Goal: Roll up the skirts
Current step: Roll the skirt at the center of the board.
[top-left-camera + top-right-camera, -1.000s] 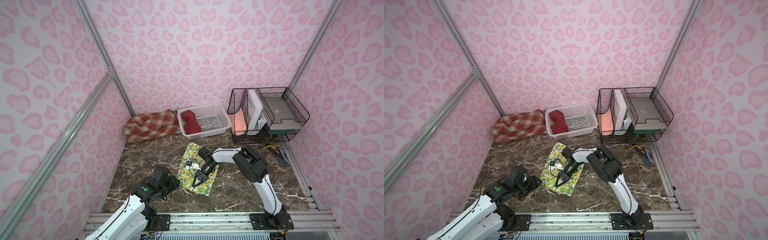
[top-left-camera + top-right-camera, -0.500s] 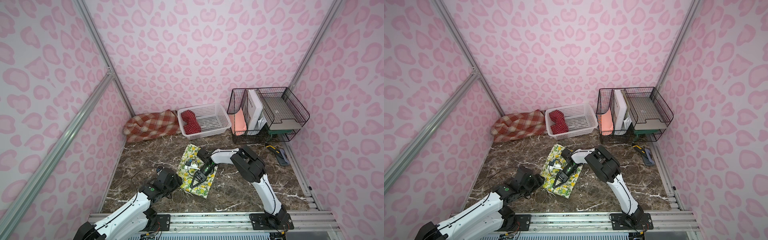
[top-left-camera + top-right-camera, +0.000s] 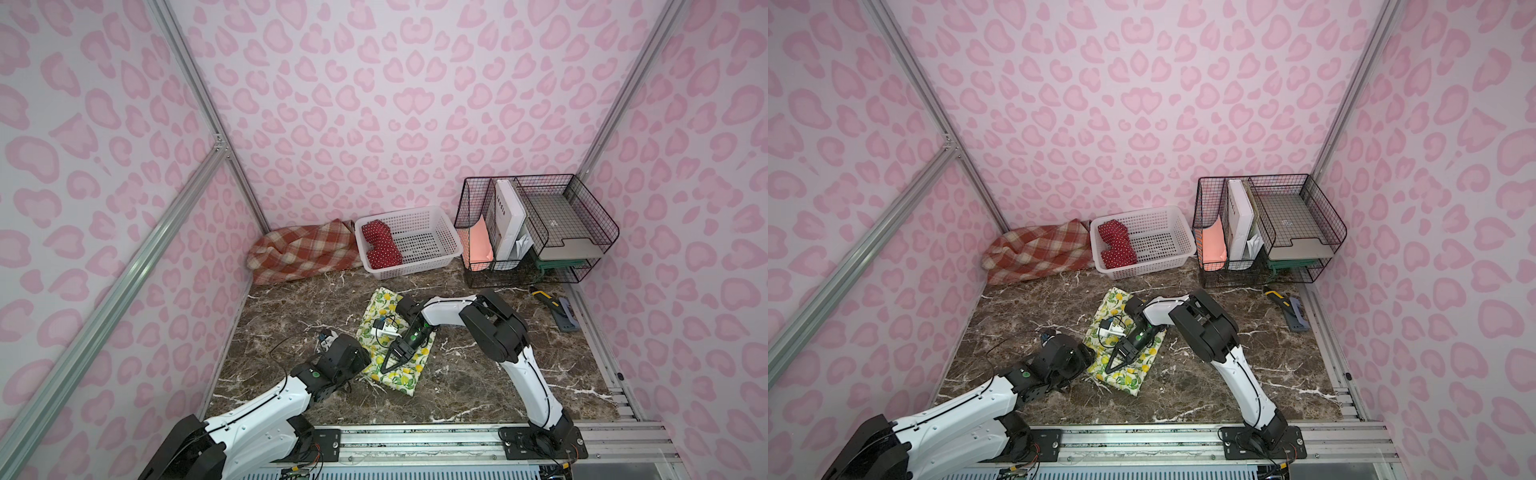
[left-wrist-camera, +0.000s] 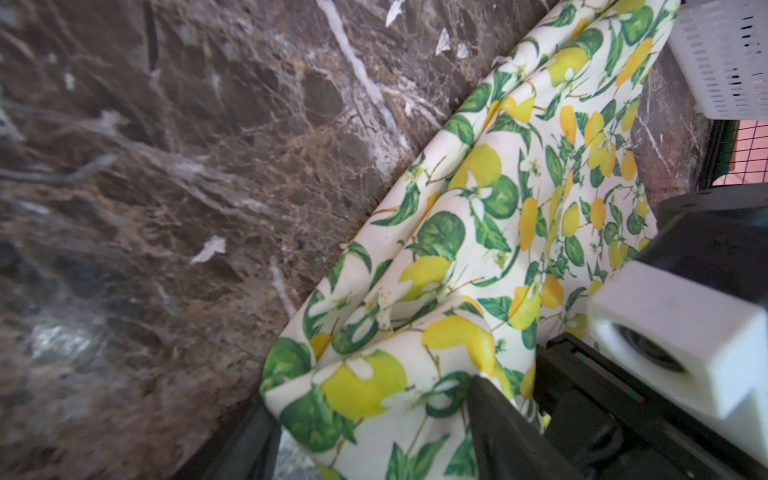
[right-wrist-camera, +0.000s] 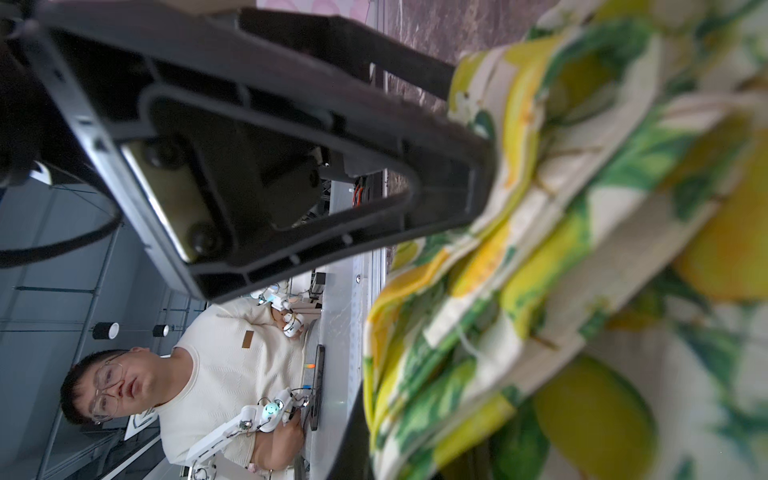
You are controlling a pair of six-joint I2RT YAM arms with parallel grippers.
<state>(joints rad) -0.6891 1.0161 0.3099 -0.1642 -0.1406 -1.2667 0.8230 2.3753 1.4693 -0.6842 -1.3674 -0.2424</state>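
- Far left, against the wall: plaid skirt (image 3: 303,249), a loose heap, not rolled.
- Left gripper (image 4: 370,436) sits low on the counter (image 3: 478,374) at the left edge of the lemon skirt (image 3: 402,374). In the left wrist view its fingers (image 4: 494,419) look spread, with the skirt's near-left corner lying between them and nothing clamped.
- From this gripper the cloth lies directly to the right and runs away toward the far side.
- Red polka-dot skirt (image 3: 378,245) is bundled in the left end of the white basket (image 3: 451,245), far centre.
- Lemon skirt is flat at mid-counter. Its long axis runs far to near, and the near end leans a little left.
- Right gripper (image 3: 385,367) lies on top of the skirt, roughly along that axis, with its tips pointing near-left. The jaws are pressed together.
- The right wrist view shows the tip hard against a bunched fold. Whether cloth is pinched between the jaws, I cannot tell.
- Judgement: the roll should run along the long axis, from near end to far. Both grippers are at the near end. The left is closer to the free near-left corner, and the right is closer to the middle fold.
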